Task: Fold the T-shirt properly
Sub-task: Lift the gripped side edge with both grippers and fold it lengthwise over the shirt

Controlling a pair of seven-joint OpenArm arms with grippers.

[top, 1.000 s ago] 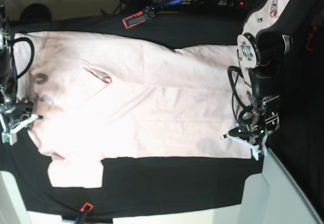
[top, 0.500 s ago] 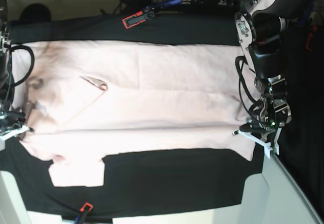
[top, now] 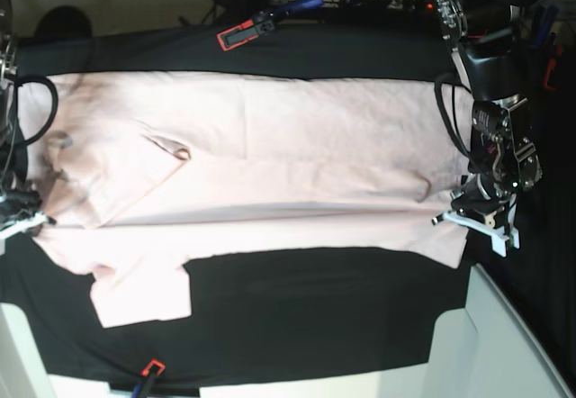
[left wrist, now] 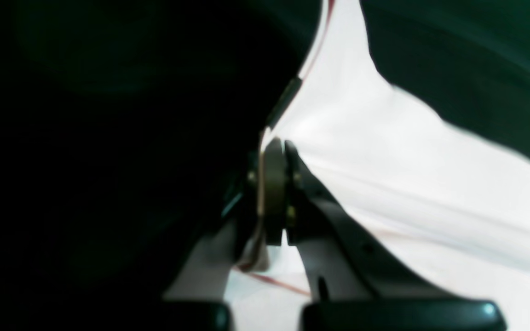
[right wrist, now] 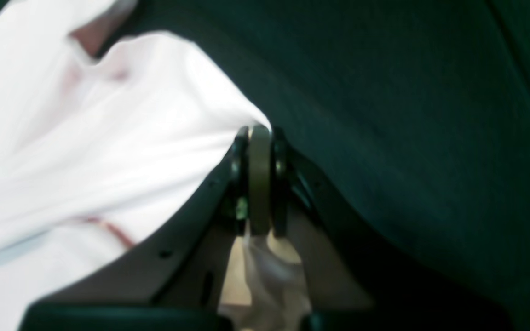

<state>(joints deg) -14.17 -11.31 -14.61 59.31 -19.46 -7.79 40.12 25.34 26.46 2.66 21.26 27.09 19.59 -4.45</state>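
The T-shirt (top: 261,168) lay spread flat across the black cloth (top: 306,308), stretched between the two grippers. The left gripper (top: 470,221) was clamped on the shirt's edge at one end, its jaws pressed together with pink fabric pinched between them, the shirt running away from its tips. The right gripper (top: 27,222) gripped the opposite end the same way, jaws closed on a fold of fabric. One sleeve (top: 144,294) lay flat just beside the right gripper.

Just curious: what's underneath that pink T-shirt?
A black cloth shows all around the T-shirt, running under its edges. Whatever lies beneath the shirt's middle is covered from view.
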